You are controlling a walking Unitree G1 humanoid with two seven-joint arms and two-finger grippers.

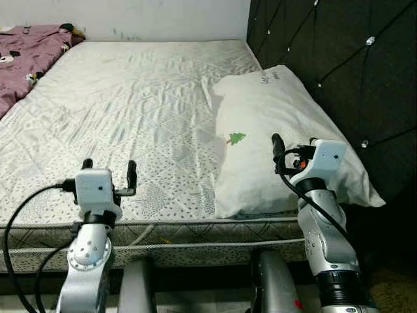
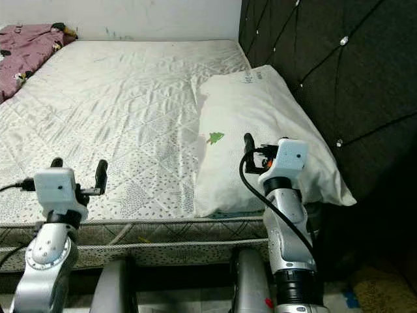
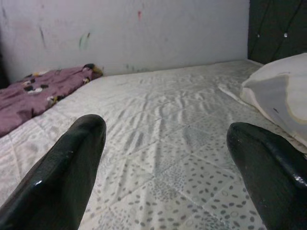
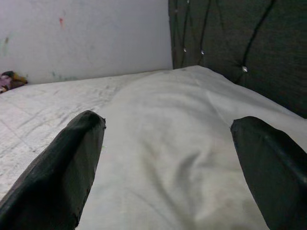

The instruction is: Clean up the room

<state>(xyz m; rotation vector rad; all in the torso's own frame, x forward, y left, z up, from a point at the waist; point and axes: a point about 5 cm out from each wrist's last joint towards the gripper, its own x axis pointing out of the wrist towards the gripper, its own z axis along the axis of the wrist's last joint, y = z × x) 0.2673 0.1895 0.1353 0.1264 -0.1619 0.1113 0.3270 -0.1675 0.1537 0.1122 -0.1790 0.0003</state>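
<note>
Pillow [image 1: 280, 137] placement is what this moment seems to turn on: the white pillow, marked with a small green tree [image 1: 236, 138], is laid lengthwise along the mattress edge nearest the dark tufted headboard [image 1: 339, 72], its near end reaching the mattress's front edge. The right gripper [image 4: 168, 158] is held just above that near end, its fingers [image 4: 57, 167] spread wide with nothing between them, a stance judged to be a readiness to take hold of the pillow or straighten it. The left gripper [image 1: 109, 171] is raised over the front edge of the bare quilted mattress [image 1: 130, 104], well apart from the pillow, and its fingers [image 3: 62, 172] are likewise spread and empty; it appears to be kept level with the other arm rather than put to work. A purple patterned blanket [image 1: 29, 55] is bunched at the far left corner of the bed against the pale wall [image 1: 143, 16], and is judged to be another item still to be tidied.
</note>
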